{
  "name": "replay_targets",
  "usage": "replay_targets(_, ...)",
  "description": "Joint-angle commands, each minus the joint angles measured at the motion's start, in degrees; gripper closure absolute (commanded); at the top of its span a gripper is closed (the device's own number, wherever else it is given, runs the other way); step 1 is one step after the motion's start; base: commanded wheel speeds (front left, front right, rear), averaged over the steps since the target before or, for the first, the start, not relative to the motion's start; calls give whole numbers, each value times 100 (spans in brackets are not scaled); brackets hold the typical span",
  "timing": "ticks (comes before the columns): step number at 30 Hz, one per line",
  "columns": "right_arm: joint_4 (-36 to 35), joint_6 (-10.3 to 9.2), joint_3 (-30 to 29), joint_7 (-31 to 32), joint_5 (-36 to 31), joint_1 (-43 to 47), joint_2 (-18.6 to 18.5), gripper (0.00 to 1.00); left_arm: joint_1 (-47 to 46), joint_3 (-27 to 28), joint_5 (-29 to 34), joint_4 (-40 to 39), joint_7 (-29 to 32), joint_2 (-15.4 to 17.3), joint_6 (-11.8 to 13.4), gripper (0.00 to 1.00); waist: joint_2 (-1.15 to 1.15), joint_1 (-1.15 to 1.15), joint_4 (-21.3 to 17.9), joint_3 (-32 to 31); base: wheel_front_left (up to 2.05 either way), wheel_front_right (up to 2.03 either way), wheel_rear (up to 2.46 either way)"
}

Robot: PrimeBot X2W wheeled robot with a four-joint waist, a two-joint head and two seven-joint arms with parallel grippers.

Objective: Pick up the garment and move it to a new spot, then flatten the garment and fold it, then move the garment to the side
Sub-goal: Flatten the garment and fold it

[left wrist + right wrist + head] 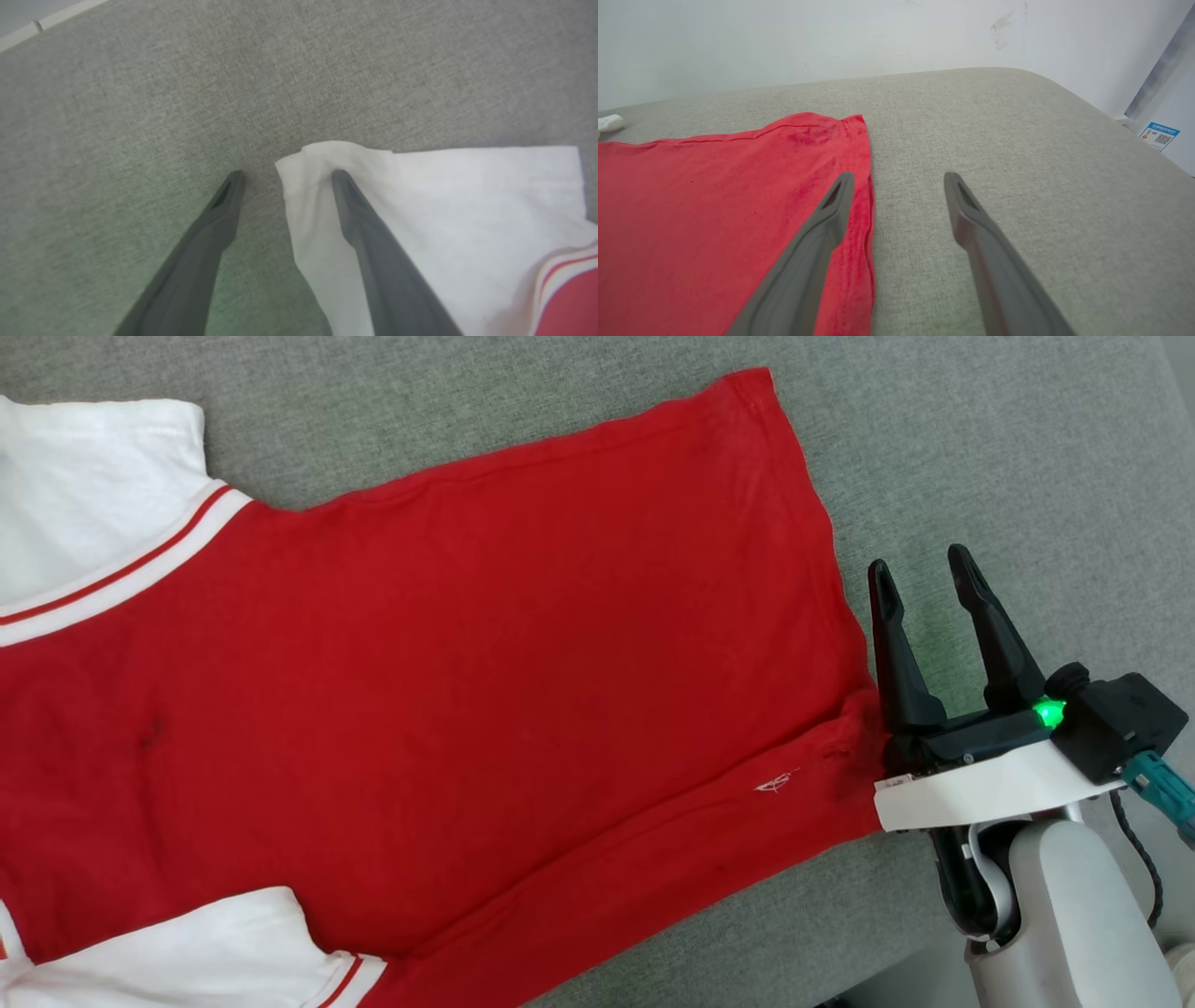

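Garment (467, 663) lying long axis left to right; hem just left of right gripper (920, 563), fingers wide apart, empty; left gripper (287, 173) likewise spread, straddling white sleeve (444, 196) corner.

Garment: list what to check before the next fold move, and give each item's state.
1. Garment spread on the grey cushion: ok.
2. Right gripper jaws open: ok.
3. Right gripper straddling the hem: not ok, both fingers over the cushion.
4. Left gripper jaws open, straddling the white sleeve at its corner: ok.
5. Cloth gripped by either gripper: not ok, nothing held yet.
6. Near sleeve lying flat: cannot tell, cut off by the frame.
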Motion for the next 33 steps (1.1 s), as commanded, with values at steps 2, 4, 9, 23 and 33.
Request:
replay_targets(2, 9, -2, -11, -31, -25, -83, 24, 0, 294, -144, -12, 135, -9, -148, -42, 100, 0, 0, 30, -10, 0, 0, 0)
replay_targets(4, 27, -2, -21, -31, -63, -92, 23, 0, 299, -160, 34, 130, -192, -191, -80, 100, 0, 0, 73, -60, 0, 0, 0)
replay_targets(9, 86, -2, -100, -25, -246, -84, 21, 0, 180, -131, 58, 149, -725, -284, -208, 100, 0, 0, 241, -312, 0, 0, 0)
replay_targets(23, -257, -3, -59, 1843, -259, -218, -880, 0, 334, -738, -166, -698, -2181, -365, -346, 100, 0, 0, 1020, -1060, 0, 0, 0)
replay_targets(33, -330, -2, 63, 4895, 761, -1169, -1871, 0, 653, -1069, -192, -1913, -2697, -255, -347, 100, 0, 0, 1636, -1008, 0, 0, 0)
